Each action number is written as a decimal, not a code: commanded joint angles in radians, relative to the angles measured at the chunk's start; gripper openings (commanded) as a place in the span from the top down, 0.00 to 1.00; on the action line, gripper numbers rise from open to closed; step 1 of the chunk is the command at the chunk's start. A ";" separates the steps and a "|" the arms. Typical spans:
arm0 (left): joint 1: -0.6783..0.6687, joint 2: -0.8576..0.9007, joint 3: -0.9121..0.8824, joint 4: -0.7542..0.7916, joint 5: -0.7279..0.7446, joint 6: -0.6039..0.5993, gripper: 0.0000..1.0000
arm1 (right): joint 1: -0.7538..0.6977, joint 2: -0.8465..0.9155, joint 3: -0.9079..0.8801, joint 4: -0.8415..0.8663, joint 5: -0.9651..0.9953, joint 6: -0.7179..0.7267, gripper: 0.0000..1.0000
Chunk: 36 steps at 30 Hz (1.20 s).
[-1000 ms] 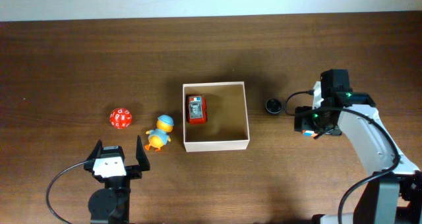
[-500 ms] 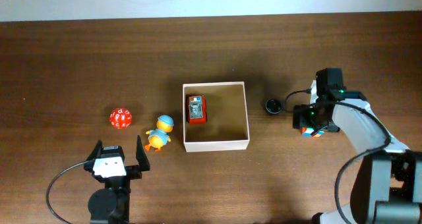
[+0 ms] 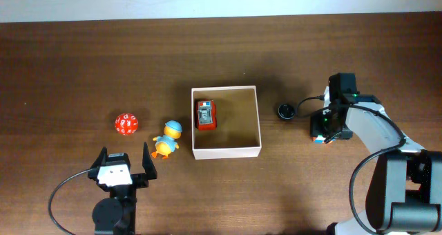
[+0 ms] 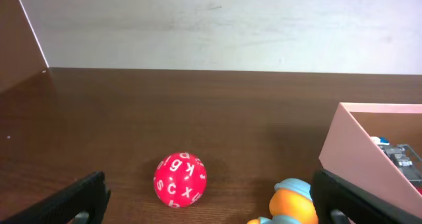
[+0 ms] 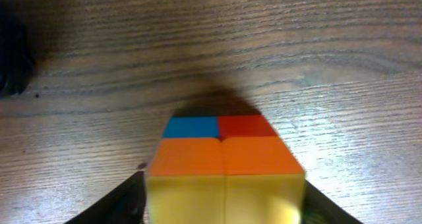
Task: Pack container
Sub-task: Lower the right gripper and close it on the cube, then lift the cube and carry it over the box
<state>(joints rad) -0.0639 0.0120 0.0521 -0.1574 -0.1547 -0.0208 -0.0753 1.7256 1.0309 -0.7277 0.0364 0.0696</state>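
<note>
The container (image 3: 226, 151), a white-walled square box with a tan inside, stands mid-table and holds a red toy (image 3: 205, 115). Its pale wall (image 4: 359, 151) shows at the right of the left wrist view. My right gripper (image 3: 324, 133) is down on the table right of the box. Its fingers are closing around a colour cube (image 5: 224, 165) with orange, yellow, blue and red faces, and the cube rests on the wood. My left gripper (image 3: 124, 156) stands open near the front edge, with a red lettered ball (image 4: 180, 179) and an orange duck (image 4: 292, 201) beyond it.
A small round black object (image 3: 286, 111) lies between the box and my right gripper. The ball (image 3: 126, 123) and the duck (image 3: 166, 139) sit left of the box. The table's far edge meets a pale wall.
My right gripper has dropped and shifted slightly toward the box, and its fingers have narrowed onto the colour cube. The left arm and the toys have not moved.
</note>
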 commanded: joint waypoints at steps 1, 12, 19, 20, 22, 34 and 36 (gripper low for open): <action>0.006 -0.006 -0.005 0.002 -0.007 -0.009 0.01 | -0.006 0.009 -0.003 0.003 0.009 -0.002 0.42; 0.006 -0.006 -0.005 0.002 -0.007 -0.009 0.01 | -0.006 0.009 -0.002 0.010 0.009 -0.002 0.45; 0.006 -0.006 -0.005 0.002 -0.007 -0.009 0.01 | -0.006 0.009 -0.001 0.031 0.008 -0.002 0.49; 0.006 -0.006 -0.005 0.002 -0.007 -0.009 0.01 | -0.006 0.009 0.001 0.031 0.008 -0.002 0.50; 0.006 -0.006 -0.005 0.002 -0.007 -0.009 0.01 | -0.006 0.009 0.008 0.030 0.001 -0.002 0.50; 0.006 -0.006 -0.005 0.002 -0.007 -0.009 0.01 | -0.005 -0.013 0.232 -0.096 -0.129 -0.014 0.50; 0.006 -0.006 -0.005 0.002 -0.007 -0.009 0.01 | -0.004 -0.020 0.293 -0.142 -0.152 -0.017 0.50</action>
<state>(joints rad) -0.0639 0.0120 0.0521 -0.1570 -0.1547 -0.0208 -0.0753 1.7290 1.2243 -0.8314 -0.0452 0.0666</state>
